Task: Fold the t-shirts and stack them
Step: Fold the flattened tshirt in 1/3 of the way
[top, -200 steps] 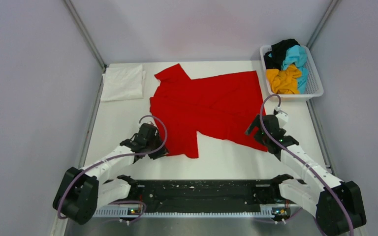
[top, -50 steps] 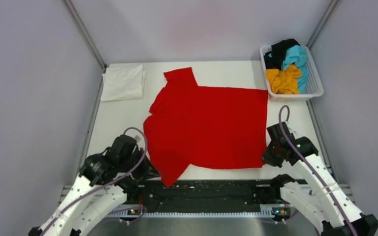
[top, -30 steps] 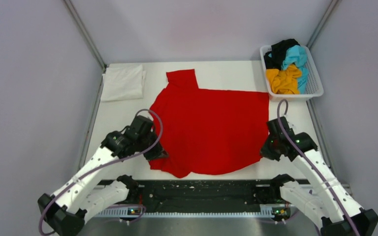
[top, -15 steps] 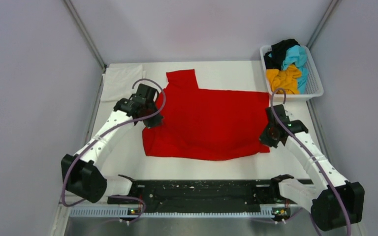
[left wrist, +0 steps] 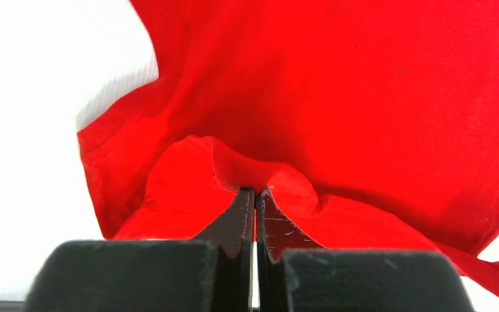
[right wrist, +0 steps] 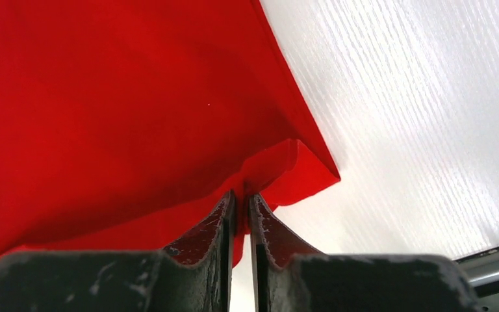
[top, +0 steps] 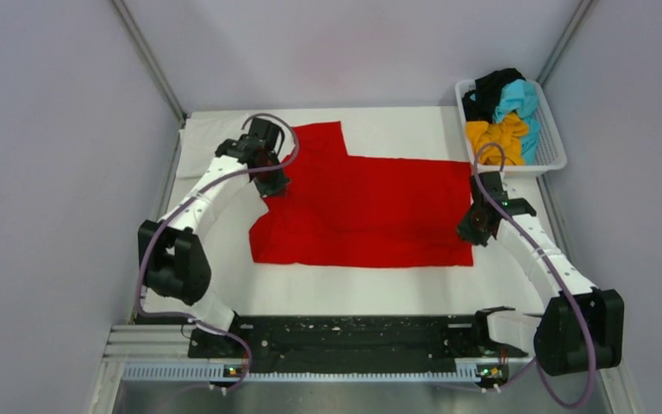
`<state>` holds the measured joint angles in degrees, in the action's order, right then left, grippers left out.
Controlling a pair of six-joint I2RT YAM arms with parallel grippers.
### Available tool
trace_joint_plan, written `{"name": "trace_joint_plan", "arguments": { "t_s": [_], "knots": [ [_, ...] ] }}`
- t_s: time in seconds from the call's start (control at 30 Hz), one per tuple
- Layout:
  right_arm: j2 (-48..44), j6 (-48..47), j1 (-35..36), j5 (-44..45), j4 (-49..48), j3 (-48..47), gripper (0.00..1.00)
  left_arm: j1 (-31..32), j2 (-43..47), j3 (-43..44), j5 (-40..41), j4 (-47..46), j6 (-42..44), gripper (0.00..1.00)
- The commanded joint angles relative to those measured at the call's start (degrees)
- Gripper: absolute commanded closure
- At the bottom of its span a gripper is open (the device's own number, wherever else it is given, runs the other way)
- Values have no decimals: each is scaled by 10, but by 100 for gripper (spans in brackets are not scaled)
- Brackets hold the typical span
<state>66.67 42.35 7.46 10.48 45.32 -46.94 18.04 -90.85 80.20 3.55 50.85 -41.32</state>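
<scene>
Left wrist view: the left gripper (left wrist: pixel 255 195), jaws pressed together, pinches a raised fold of the red t-shirt (left wrist: pixel 377 91) spreading beyond it. The right gripper (right wrist: pixel 242 198), jaws a slit apart, nips the shirt's corner hem. Half a second earlier both sat nearer the bases.

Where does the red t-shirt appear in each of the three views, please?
Top external: the red t-shirt lies spread on the table.
Left wrist: fills most of the frame, a fold pinched in the left gripper.
Right wrist: covers left and top, its edge pinched in the right gripper.
Shared landmark: both pinches, from above at its far-left and right edges.
</scene>
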Motion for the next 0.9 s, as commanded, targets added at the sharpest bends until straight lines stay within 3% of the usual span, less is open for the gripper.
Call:
{"name": "trace_joint_plan", "arguments": {
  "t_s": [0.0, 0.5, 0.6, 0.63, 0.73, 0.77, 0.8, 0.87],
  "knots": [
    [26, -9, -13, 12, -44, -19, 85, -5, -55, 53, -17, 9, 29, 100],
    [132, 24, -39, 39, -116, -8, 73, -6, -199, 179, -21, -30, 18, 100],
    [139, 27, -40, 62, -116, -18, 64, -6, -231, 210, -28, -18, 27, 100],
    [138, 27, -41, 68, -116, -22, 60, -6, -241, 222, -31, -9, 30, 95],
    [129, 27, -42, 90, -107, -42, 31, -7, -265, 264, -32, 24, 41, 56],
    [125, 25, -41, 99, -99, -52, 14, -7, -267, 276, -32, 36, 43, 37],
    [122, 21, -42, 106, -91, -61, 3, -7, -265, 284, -30, 47, 45, 6],
    [112, 1, -41, 109, -81, -78, 1, -7, -246, 284, -11, 58, 44, 1]
  ]
}}
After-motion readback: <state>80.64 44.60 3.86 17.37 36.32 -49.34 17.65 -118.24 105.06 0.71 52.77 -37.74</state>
